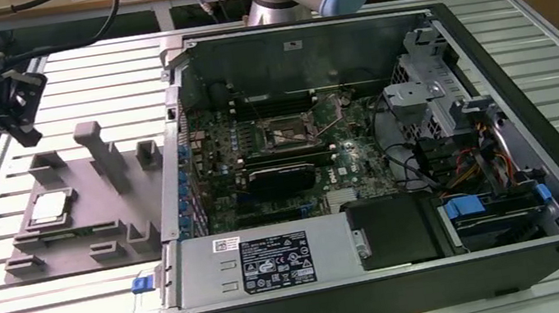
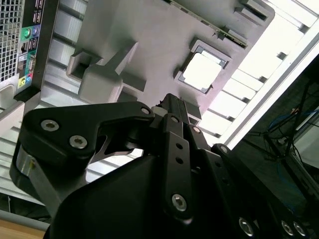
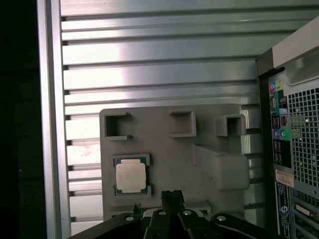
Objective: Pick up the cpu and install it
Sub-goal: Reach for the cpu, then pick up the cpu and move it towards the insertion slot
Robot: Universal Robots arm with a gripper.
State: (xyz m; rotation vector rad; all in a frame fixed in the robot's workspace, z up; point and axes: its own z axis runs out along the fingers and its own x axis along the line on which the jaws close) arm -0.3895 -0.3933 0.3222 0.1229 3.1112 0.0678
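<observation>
One cpu (image 3: pixel 130 177); tool (image 3: pixel 172 198) largely off-frame.

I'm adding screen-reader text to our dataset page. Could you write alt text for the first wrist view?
A cpu lies flat in a pocket of a grey fixture tray on a slatted metal table, with the gripper hovering nearby. A computer case lies next to the tray.

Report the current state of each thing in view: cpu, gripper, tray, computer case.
cpu: lying flat in its pocket of the fixture tray, not held.
gripper: over the tray, beside the cpu and clear of it.
fixture tray: flat on the slatted table next to the case.
computer case: on its side, side panel off, motherboard exposed.
</observation>
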